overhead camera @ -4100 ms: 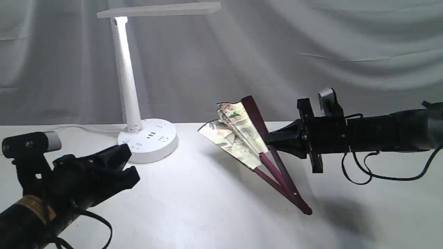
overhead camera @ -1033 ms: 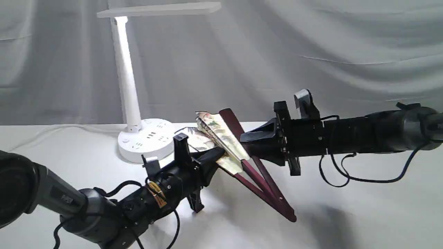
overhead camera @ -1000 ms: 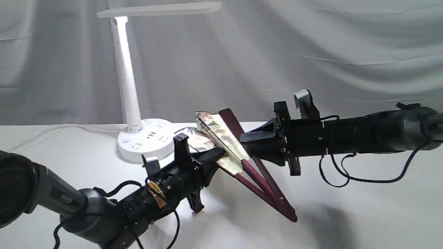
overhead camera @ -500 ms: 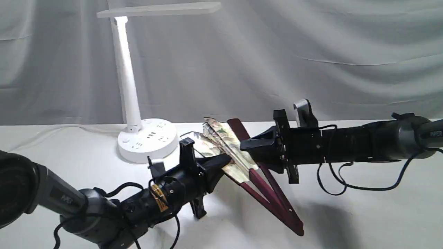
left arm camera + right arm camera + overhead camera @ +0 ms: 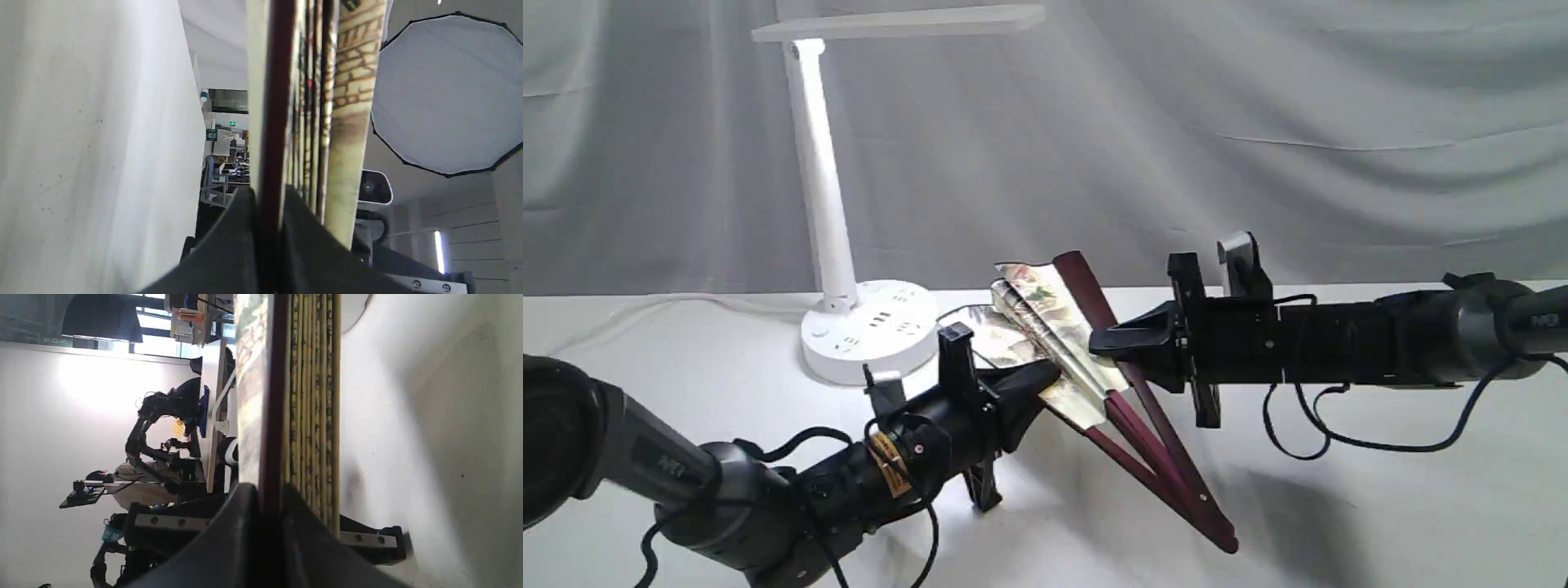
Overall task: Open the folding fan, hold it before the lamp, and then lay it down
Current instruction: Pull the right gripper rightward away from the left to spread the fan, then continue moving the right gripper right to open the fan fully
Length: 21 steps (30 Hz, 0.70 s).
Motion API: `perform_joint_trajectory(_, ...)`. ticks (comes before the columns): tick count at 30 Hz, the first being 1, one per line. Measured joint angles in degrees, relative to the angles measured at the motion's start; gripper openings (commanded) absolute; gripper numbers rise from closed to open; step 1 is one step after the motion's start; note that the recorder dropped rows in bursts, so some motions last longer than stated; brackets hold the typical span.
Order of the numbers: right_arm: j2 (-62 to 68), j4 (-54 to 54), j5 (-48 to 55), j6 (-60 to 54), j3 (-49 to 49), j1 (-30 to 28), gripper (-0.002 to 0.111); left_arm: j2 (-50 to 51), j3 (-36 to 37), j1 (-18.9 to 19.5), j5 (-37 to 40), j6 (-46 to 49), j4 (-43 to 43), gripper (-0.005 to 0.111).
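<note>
Left pincer: the black left pincer (image 5: 1045,377), nearest the camera, is clamped hard on one outer rib of the large folding fan (image 5: 1045,322), dark maroon wood with a cream pleated paper leaf painted with houses

Fan: partly spread in a narrow V and held between both arms above the white desk (image 5: 1356,514); pivot end low and toward the front, leaf end raised; whether the pivot touches the desk cannot be told

Right pincer: the black right pincer (image 5: 1101,343) is closed on the other maroon outer rib, beside the stacked pleats

Lamp: tall white plastic lamp (image 5: 823,196) with a round socketed base, behind the fan's leaf; light bar overhead

Backdrop: pale grey draped curtain (image 5: 1258,122)
</note>
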Motion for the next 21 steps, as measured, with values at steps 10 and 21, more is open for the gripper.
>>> perform_joint_trajectory(10, 0.0, 5.4, -0.1, -0.6, 0.0, -1.8, 0.000, -1.1, 0.0, 0.0, -0.4, 0.2, -4.3, 0.000)
perform_joint_trajectory(21, 0.0, 7.3, 0.3, -0.2, 0.0, -9.2, 0.000, -2.3, 0.0, -0.1, 1.3, 0.9, -9.2, 0.000)
